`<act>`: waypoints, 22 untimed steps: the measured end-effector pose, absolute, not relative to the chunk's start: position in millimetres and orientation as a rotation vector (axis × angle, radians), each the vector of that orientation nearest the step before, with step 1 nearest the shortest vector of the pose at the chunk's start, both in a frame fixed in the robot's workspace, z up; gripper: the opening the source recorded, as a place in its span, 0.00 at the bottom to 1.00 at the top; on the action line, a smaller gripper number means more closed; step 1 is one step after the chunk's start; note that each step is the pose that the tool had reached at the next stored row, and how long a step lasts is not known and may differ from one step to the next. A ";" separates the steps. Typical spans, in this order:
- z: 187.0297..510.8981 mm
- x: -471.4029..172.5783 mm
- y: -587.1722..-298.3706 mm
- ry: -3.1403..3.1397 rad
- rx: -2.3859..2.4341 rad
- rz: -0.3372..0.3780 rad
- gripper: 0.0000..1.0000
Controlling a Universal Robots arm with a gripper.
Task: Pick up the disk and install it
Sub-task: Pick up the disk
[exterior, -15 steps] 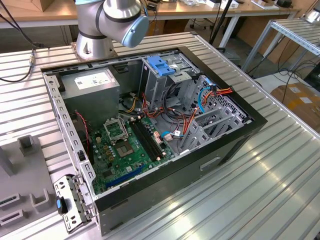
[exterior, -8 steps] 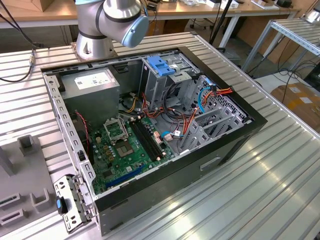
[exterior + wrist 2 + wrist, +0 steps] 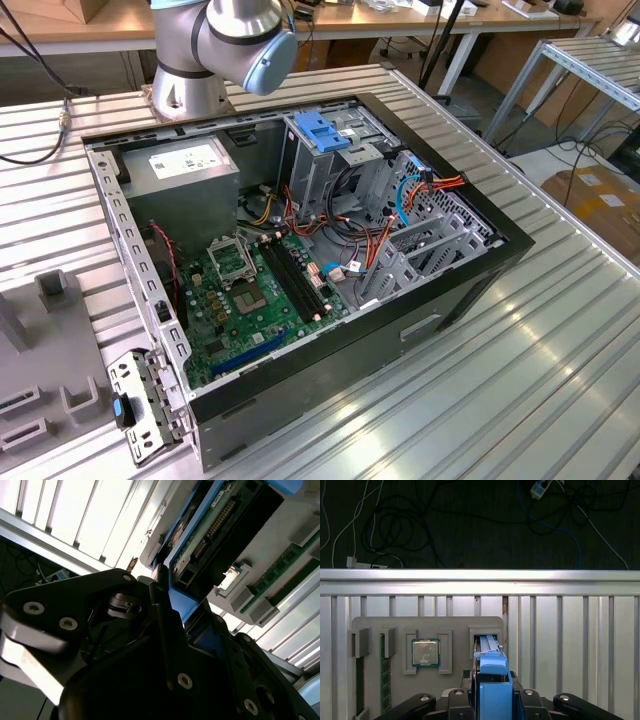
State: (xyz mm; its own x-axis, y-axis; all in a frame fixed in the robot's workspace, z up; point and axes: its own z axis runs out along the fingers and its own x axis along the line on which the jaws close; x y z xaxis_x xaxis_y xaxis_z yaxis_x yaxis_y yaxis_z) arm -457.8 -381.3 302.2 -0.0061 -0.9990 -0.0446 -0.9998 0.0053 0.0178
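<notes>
**A:** What sits closest to the camera?

**B:** In the first wrist view, a black claw. Its two fingers press on either side of the disk, so it is closed on the disk's blue side rail.

**A:** And where is the disk?

**B:** It stands on edge in a slot of a grey tray. I cannot tell whether it is fully seated or slightly raised. The second wrist view shows its circuit-board face, with a row of connector pins beside the blue rail.

**A:** Is anything else in the tray?

**B:** A square processor chip in the neighbouring pocket. Further along, a green memory stick stands on edge.

**A:** What is beyond the tray?

**B:** The tray rests on a bench of silver metal slats. Past the bench edge is a dark floor with loose cables.

**A:** And in the exterior view?

**B:** A computer case lies open on the bench, with the tray to the exterior view's left of it. Inside are a green motherboard, a grey power-supply box and a metal drive cage with a light-blue top. The base of the arm rises behind the case.
</notes>
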 end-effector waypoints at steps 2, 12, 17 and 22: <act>302.2 -457.8 -381.3 2.214 -2.201 0.069 0.37; 303.9 -457.8 -381.3 2.214 -2.201 0.069 0.37; 313.3 -457.9 -381.3 2.214 -2.201 0.069 0.37; 322.8 -457.8 -381.3 2.214 -2.201 0.069 0.37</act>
State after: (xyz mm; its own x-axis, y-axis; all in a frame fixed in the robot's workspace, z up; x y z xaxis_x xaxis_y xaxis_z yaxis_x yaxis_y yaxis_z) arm -457.8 -381.3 322.8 -0.0063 -0.9990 -0.0446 -0.9998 0.0055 0.0178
